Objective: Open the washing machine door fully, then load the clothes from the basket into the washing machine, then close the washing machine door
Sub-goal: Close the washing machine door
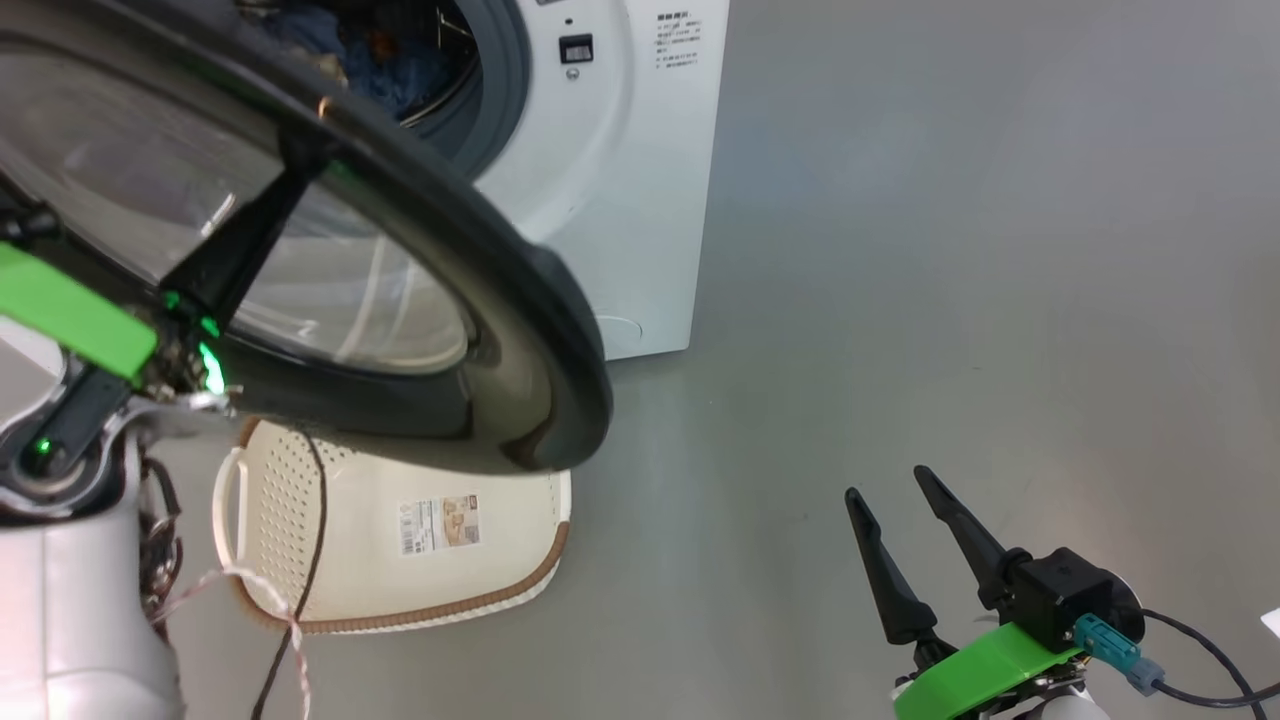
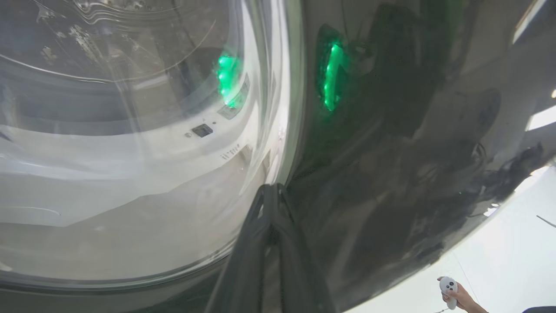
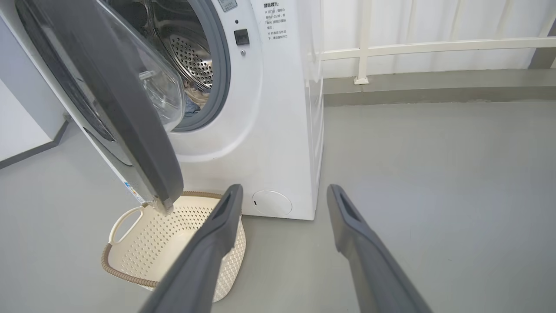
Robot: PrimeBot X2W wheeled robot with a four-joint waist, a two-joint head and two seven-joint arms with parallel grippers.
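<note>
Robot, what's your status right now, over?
Left hand shut, against door. Right hand open, free over floor. Door half open, clothes in drum. Basket looks empty, under door.

The glossy black washing machine door hangs partway open before the white washing machine, with blue clothes in the drum. The left pincer, fingers pressed together, lies against its glass. The cream basket sits on the floor beneath. The right pincer hovers, fingers spread.
</note>
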